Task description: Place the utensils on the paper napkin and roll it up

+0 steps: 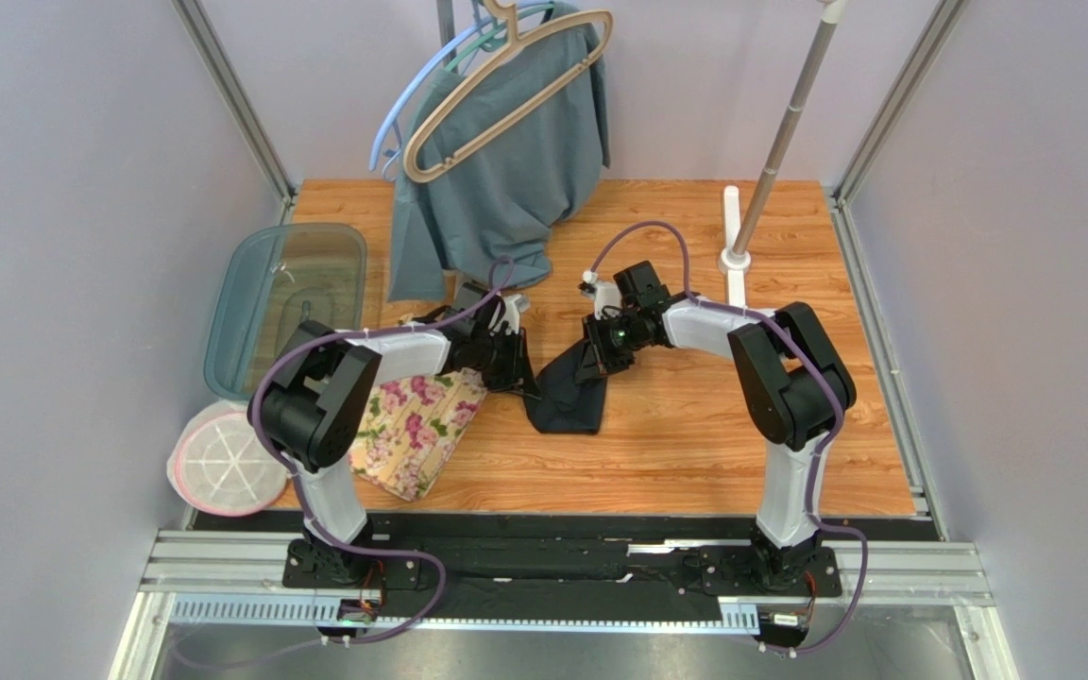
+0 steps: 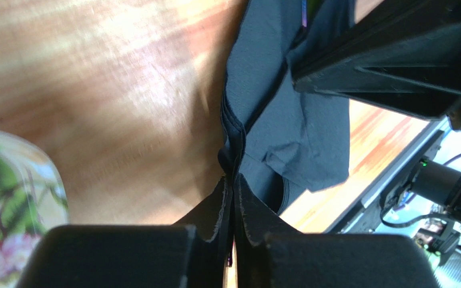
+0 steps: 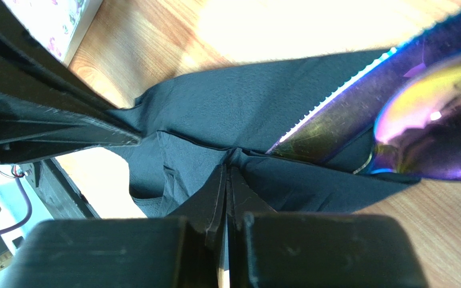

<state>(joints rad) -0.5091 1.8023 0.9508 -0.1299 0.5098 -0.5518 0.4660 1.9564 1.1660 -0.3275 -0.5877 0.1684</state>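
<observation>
Wooden tabletop (image 1: 678,439) carried the black paper napkin (image 1: 571,400), bunched up between the two arms. On one side the left gripper (image 2: 234,180) was pinched shut on a folded napkin edge, and the right gripper (image 3: 227,171) was clamped on another fold. An iridescent serrated knife (image 3: 335,114) and spoon (image 3: 437,126) lay against the napkin, with the floral mat (image 1: 415,425) nearby.

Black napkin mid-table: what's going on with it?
Both arms are working the paper napkin, which lies crumpled on the table beside the floral mat. The left gripper is pinched shut on one fold of it, the right gripper on another. An iridescent knife and spoon lie on the napkin, partly tucked under a fold. No tidy roll is formed yet.
</observation>
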